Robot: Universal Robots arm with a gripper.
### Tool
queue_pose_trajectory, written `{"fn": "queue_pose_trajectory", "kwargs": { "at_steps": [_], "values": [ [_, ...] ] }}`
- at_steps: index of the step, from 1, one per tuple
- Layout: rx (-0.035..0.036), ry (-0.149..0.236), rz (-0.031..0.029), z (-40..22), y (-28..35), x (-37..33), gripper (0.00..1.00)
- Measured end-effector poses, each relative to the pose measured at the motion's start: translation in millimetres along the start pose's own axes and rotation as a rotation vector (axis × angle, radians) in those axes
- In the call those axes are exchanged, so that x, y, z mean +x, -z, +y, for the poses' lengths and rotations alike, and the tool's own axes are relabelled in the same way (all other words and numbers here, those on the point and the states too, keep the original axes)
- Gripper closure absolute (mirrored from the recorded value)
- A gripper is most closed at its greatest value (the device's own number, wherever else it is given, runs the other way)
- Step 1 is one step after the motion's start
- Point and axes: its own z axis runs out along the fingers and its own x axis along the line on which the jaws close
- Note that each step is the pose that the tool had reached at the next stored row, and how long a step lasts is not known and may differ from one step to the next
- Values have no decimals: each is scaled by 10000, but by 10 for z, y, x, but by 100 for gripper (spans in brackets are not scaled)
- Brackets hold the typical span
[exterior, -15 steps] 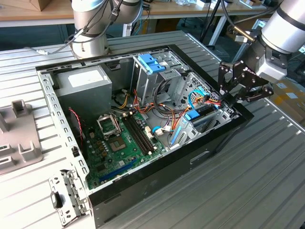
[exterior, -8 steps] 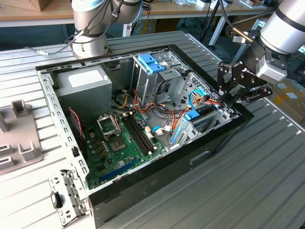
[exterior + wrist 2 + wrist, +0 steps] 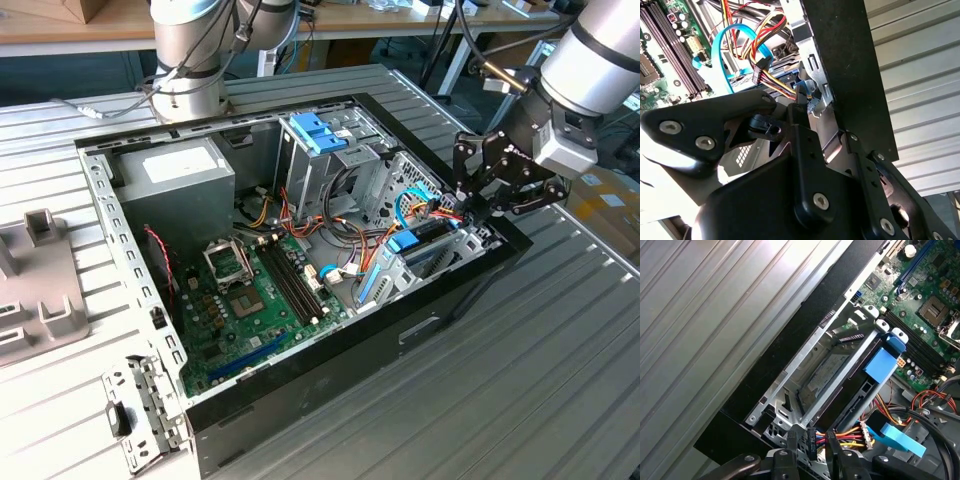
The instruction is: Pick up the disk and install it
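Narrow room at the drive bay corner

The gripper (image 3: 487, 195) hangs over the case wall (image 3: 505, 250); the coloured cable bundle (image 3: 845, 436) and the metal bay frame (image 3: 805, 390) crowd the slot, while the ribbed table (image 3: 560, 360) outside lies free.

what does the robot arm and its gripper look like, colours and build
The arm is a silver-grey tube with a black band, and dark cables run beside it. The gripper is matte black, built of angular linked plates. In the second wrist view those plates carry round silver screw heads.
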Motion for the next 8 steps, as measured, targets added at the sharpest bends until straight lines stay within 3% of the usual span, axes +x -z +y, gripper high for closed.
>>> {"fn": "queue_pose_trajectory", "kwargs": {
  "at_steps": [4,6,8],
  "values": [
    [2,0,-3,0,-3,0,65],
    [1,-1,-2,0,-3,0,79],
    [1,0,-1,0,-3,0,83]
  ]
}}
